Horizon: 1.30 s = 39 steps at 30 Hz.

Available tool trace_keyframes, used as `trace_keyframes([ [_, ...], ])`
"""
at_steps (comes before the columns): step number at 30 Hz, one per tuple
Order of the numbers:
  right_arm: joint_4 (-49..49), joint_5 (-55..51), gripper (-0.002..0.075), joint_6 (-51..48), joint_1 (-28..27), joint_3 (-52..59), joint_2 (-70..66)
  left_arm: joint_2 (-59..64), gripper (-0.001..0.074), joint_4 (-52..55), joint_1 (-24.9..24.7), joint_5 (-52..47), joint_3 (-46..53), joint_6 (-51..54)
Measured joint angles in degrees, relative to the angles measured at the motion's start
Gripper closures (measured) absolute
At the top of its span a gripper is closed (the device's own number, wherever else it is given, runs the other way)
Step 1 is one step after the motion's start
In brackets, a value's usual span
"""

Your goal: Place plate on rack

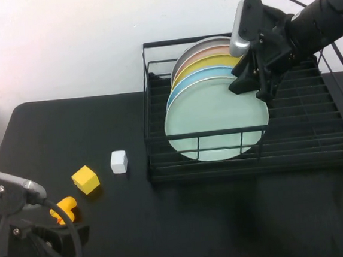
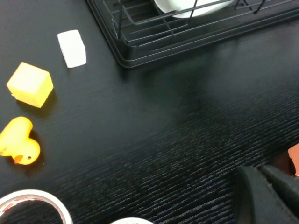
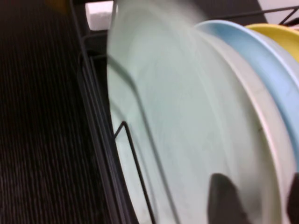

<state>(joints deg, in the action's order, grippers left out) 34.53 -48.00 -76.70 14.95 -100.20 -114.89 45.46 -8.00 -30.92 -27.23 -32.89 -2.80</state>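
The pale mint-green plate [image 1: 216,121] stands on edge at the front of the black wire rack [image 1: 318,152], leaning back on a white plate [image 1: 200,76]. My right gripper [image 1: 256,85] is at the plate's upper right rim, and its fingers straddle that rim a little apart. In the right wrist view the plate [image 3: 187,126] fills the frame, with one finger [image 3: 224,198] in front of its face and the other behind the rim. My left gripper [image 2: 268,186] is shut and empty, high over the table at the front left.
Yellow, pink and grey plates [image 1: 204,59] stand behind a blue one. A white block [image 1: 119,161], a yellow cube [image 1: 86,179] and a yellow duck [image 1: 64,209] lie left of the rack. A tape roll [image 2: 28,203] lies near the left arm [image 1: 13,238].
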Motion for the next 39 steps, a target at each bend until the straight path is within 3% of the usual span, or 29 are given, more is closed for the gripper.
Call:
trace_keyframes([
  [3, -1.42, 0.15, 0.0389, 0.34, 0.0, 0.0, 0.27, 0.0, 0.0736, 0.0, 0.0, -0.1, 0.0, 0.0],
  [6, -4.38, 0.4, 0.0386, 1.42, 0.0, 0.0, 1.83, 0.0, 0.0736, 0.0, 0.0, -0.46, 0.0, 0.0],
  [10, -6.69, 1.14, 0.0453, 6.44, 0.0, 0.0, 6.55, 0.0, 0.0736, 0.0, 0.0, -0.96, 0.0, 0.0],
  [18, -3.93, -1.05, 0.0692, 15.69, -0.22, 0.0, 18.66, 0.0, 0.0737, -2.01, 0.0, -1.11, 0.0, 0.0],
  [28, -0.78, -12.68, 0.0727, 20.79, -0.22, 0.09, 24.32, -1.67, 0.0737, -2.67, 0.0, -3.79, 0.0, 0.0],
  [34, 9.94, -8.04, 0.0727, 16.54, -0.22, 7.55, 33.24, -10.82, 0.0737, -3.25, 0.0, -2.34, 3.77, -2.2],
  [39, 20.76, 0.64, 0.0727, 2.64, -0.22, 20.57, 44.4, -20.91, 0.0737, -2.78, 0.0, -1.71, 9.57, -4.65],
])
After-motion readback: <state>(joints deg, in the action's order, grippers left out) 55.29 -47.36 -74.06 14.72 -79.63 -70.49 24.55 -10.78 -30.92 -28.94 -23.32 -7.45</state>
